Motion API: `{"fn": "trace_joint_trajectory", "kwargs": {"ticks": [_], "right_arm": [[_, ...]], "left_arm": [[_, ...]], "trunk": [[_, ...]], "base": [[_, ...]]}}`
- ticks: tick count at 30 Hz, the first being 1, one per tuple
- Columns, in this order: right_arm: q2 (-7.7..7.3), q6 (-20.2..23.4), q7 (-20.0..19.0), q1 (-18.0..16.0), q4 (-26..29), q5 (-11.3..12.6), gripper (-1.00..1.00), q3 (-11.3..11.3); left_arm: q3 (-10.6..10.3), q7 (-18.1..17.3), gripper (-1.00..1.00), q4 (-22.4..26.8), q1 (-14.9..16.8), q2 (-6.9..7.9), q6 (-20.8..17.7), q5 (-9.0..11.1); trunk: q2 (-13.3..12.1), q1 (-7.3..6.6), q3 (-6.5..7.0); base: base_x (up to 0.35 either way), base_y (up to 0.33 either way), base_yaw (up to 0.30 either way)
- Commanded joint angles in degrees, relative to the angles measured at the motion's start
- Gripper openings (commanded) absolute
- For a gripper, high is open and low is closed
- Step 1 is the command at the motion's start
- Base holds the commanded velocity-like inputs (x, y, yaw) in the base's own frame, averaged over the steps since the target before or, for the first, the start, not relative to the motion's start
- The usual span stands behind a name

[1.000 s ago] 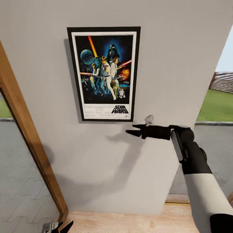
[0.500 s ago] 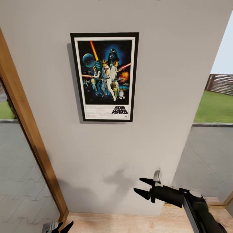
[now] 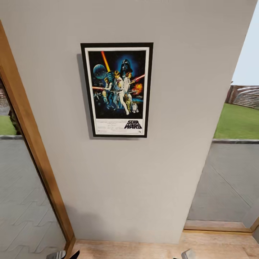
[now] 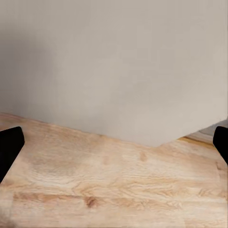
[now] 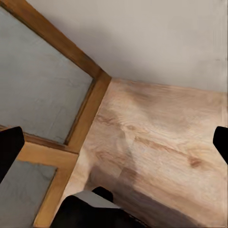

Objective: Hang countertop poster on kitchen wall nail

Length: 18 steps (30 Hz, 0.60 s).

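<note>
both arms hang low over the pale wooden floor (image 4: 114,190); the left gripper (image 4: 114,142) and right gripper (image 5: 114,142) have black fingertips spread wide, empty. beyond, the black-framed rectangular star wars poster (image 3: 117,90) hangs upright on the plain grey wall (image 3: 144,180).

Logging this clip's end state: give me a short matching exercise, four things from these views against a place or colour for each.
Things:
1. poster
2. wooden frame
3. floor
4. grass

Descriptions:
A. green, outdoors, past the wall's right edge
B. light wood planks
C. hanging flat on the grey wall
D. brown, slanting beside the wall's left edge

Pairs: 1-C, 2-D, 3-B, 4-A
</note>
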State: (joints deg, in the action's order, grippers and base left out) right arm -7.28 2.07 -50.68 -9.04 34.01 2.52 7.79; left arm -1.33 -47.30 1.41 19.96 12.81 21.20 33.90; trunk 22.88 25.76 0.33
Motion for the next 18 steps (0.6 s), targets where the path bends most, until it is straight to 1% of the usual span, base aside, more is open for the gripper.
{"fn": "trace_joint_trajectory", "kwargs": {"ticks": [1, 3, 4, 5, 7, 8, 11, 12, 14, 15, 16, 17, 18], "right_arm": [[0.0, 0.1, 1.1, 0.0, -0.5, 0.3, 1.0, 0.1], [0.27, -0.3, 9.8, 0.0, -1.7, 0.4, 1.0, 0.1], [0.35, -0.4, 11.9, 0.0, -1.9, 0.4, 1.0, 0.0], [0.54, -0.4, 15.7, 0.0, -2.1, 0.4, 1.0, -0.1], [0.93, -0.5, 18.7, 0.0, -2.5, 0.5, 1.0, -0.1], [1.68, -0.6, 22.5, -0.1, -3.3, 0.5, 1.0, -0.2], [2.22, -0.7, 25.3, -0.1, -3.8, 0.5, 1.0, -0.3], [2.46, -0.7, 26.8, -0.1, -4.2, 0.6, 1.0, -0.3], [2.61, -0.7, 28.3, -0.1, -4.4, 0.6, 1.0, -0.3], [2.85, -0.7, 30.2, -0.1, -4.7, 0.6, 1.0, -0.3], [3.05, -0.7, 30.8, -0.1, -4.7, 0.6, 1.0, -0.4], [3.58, -0.7, 31.9, -0.1, -4.8, 0.6, 1.0, -0.4], [3.83, -0.8, 32.4, -0.1, -4.8, 0.6, 1.0, -0.4]], "left_arm": [[-0.1, 0.8, 1.0, -0.1, 0.0, -0.21, 0.3, 0.1], [-0.2, 7.0, 1.0, -0.1, -0.1, -0.85, 0.3, 0.0], [-0.2, 8.7, 1.0, 0.0, -0.1, -0.94, 0.3, 0.0], [-0.2, 12.0, 1.0, 0.0, -0.1, -1.33, 0.3, 0.0], [-0.2, 15.2, 1.0, 0.0, -0.1, -1.9, 0.3, 0.0], [-0.2, 20.1, 1.0, 0.0, -0.1, -2.86, 0.4, 0.0], [-0.2, 25.0, 1.0, 0.0, -0.1, -3.89, 0.4, 0.0], [-0.2, 28.1, 1.0, 0.0, -0.1, -4.45, 0.5, 0.0], [-0.2, 31.0, 1.0, 0.0, -0.1, -4.83, 0.5, 0.0], [-0.2, 34.6, 1.0, 0.0, -0.1, -5.17, 0.6, 0.0], [-0.2, 35.5, 1.0, 0.0, -0.1, -5.24, 0.6, 0.0], [-0.2, 36.9, 1.0, 0.0, -0.1, -5.34, 0.6, 0.0], [-0.2, 37.4, 1.0, 0.0, -0.1, -5.37, 0.6, 0.0]], "trunk": [[0.0, 0.02, 0.08], [0.0, 0.02, 0.27], [0.0, 0.02, 0.36], [0.0, 0.02, 0.46], [0.0, 0.02, 0.65], [0.0, 0.02, 0.74], [0.0, 0.02, 1.03], [0.0, 0.02, 1.12], [0.0, 0.02, 1.31], [0.0, 0.02, 1.41], [0.0, 0.02, 1.5], [0.0, 0.02, 1.6], [0.0, 0.02, 1.69]], "base": [[0.0, 0.0, 0.0], [0.0, 0.0, 0.0], [0.0, 0.0, 0.0], [0.0, 0.0, 0.0], [0.0, 0.0, 0.0], [0.0, 0.0, 0.0], [0.0, 0.0, 0.0], [0.0, 0.0, 0.0], [0.0, 0.0, 0.0], [0.0, 0.0, 0.0], [0.0, 0.0, 0.0], [0.0, 0.0, 0.0], [0.0, 0.0, 0.0]]}}
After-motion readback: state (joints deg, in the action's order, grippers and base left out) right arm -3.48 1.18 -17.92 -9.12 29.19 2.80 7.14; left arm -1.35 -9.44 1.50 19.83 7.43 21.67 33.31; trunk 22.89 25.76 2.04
